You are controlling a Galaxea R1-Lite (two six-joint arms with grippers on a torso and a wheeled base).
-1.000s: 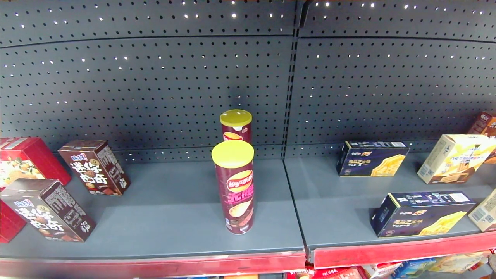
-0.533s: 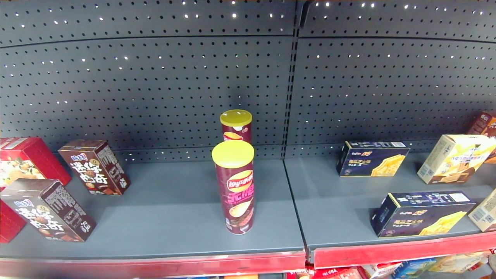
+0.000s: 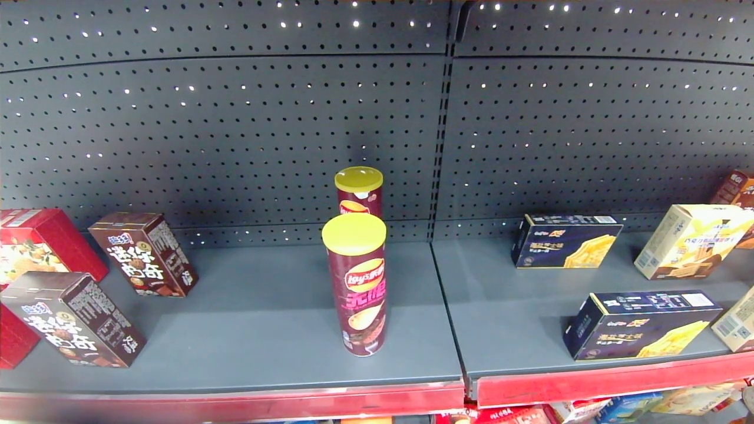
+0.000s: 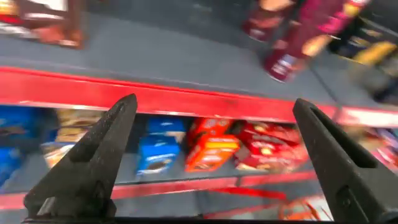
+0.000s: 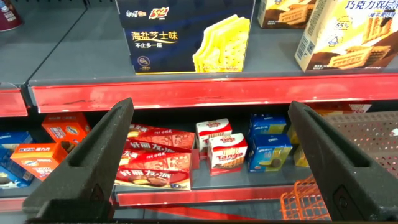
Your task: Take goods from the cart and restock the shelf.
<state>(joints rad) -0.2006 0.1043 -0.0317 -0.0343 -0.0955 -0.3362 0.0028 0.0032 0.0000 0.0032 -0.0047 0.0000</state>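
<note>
Presently the left gripper (image 4: 214, 102) and right gripper (image 5: 211, 104) both gape wide and empty, levelled at the red front edge of the shelf (image 3: 247, 330). Mid-shelf, the front chip can (image 3: 357, 282) stands upright, lid up, directly before the rear chip can (image 3: 359, 191).

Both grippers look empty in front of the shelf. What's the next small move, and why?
Probably lower the right gripper toward the orange wire basket, likely the cart, to fetch an item. It and the left gripper are open and empty, and the shelf has bare room beside the front chip can.
</note>
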